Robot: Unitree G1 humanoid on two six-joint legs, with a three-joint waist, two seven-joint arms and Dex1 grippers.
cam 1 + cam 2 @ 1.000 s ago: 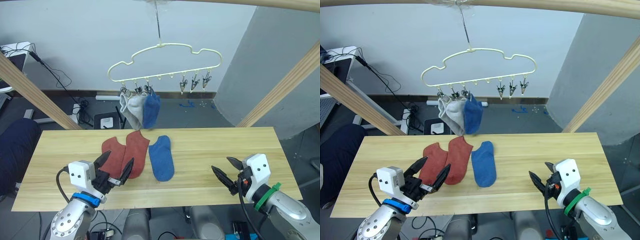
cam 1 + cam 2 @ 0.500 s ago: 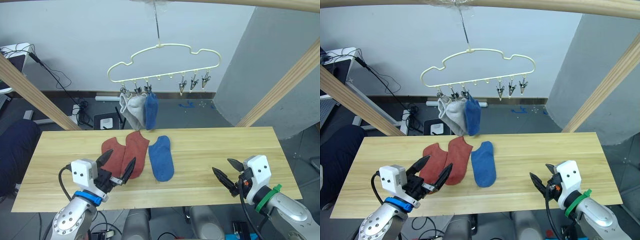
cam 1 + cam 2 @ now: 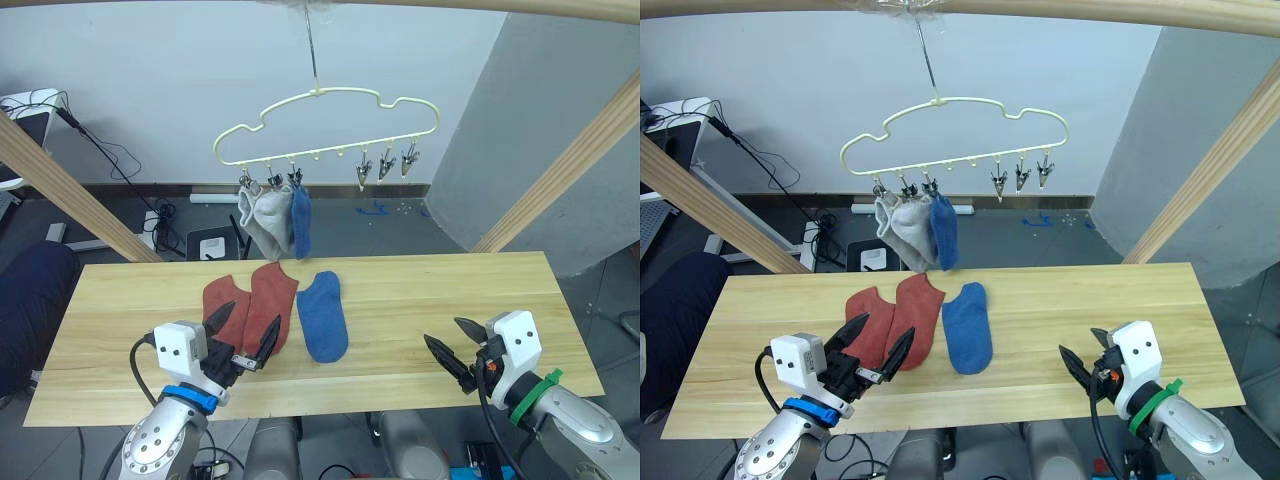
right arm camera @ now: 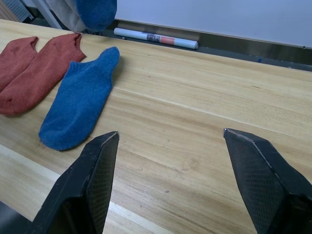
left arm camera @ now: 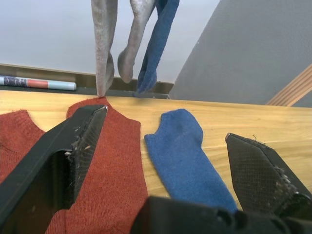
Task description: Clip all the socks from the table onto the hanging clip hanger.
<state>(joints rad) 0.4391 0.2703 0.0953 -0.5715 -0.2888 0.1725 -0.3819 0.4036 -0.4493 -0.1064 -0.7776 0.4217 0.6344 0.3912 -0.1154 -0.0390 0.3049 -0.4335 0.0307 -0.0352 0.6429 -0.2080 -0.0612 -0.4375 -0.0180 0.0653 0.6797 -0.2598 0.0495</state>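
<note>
Two rust-red socks [image 3: 275,300] lie side by side on the table [image 3: 450,290], left of centre, with one blue sock [image 3: 322,318] just to their right. My left gripper [image 3: 246,330] hovers open over the near ends of the red socks, one finger over each. My right gripper [image 3: 449,342] is open above bare wood near the front right. Above the table's far edge hangs the clip hanger [image 3: 330,110]. Two grey socks [image 3: 262,220] and a blue sock [image 3: 301,218] are clipped at its left. Three clips [image 3: 385,165] at its right hold nothing.
Slanted wooden frame poles rise at the left [image 3: 60,180] and right [image 3: 560,170], with a beam overhead carrying the hanger's hook. Cables and a power strip [image 3: 215,195] lie on the floor behind the table. A dark bulky shape [image 3: 30,300] sits past the table's left end.
My left gripper has moved a little right, closer over the red socks. The hanging blue sock has turned edge-on. The right gripper has stayed put.
</note>
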